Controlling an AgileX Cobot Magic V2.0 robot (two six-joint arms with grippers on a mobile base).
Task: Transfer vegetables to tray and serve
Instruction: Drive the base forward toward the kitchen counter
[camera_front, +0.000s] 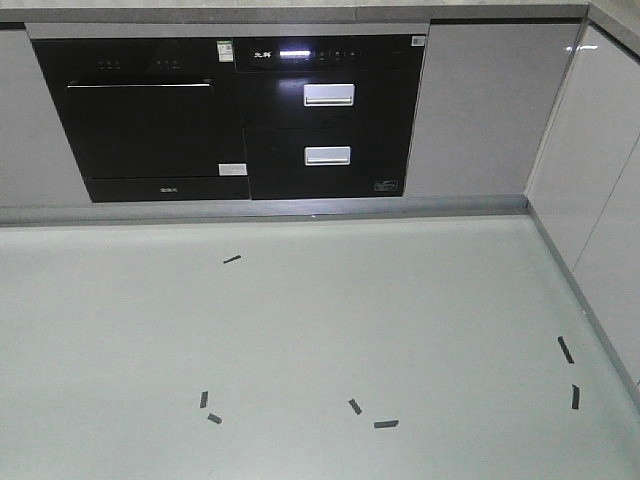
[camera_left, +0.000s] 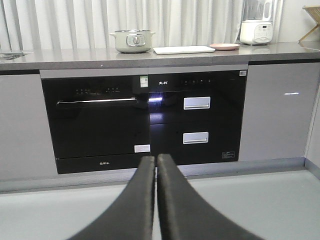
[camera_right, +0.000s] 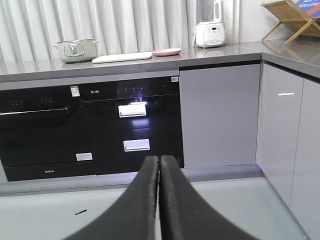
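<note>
Left claw (camera_left: 155, 159): fingers pressed together, nothing in them
Right claw (camera_right: 159, 159): same deal, closed up and empty
Pot (camera_left: 132, 41): far tabletop (camera_left: 75, 57), leftmost of the bunch
Tray (camera_left: 183, 49): flat on the far tabletop, right of pot
Pink plate (camera_left: 224, 46): just right of tray

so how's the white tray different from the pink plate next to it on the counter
The tray is white and rectangular; the plate is pink and round. The tray is wider, the plate smaller. The tray lies nearer the pot, the plate nearer the white appliance. Both lie flat on the grey counter.
</note>
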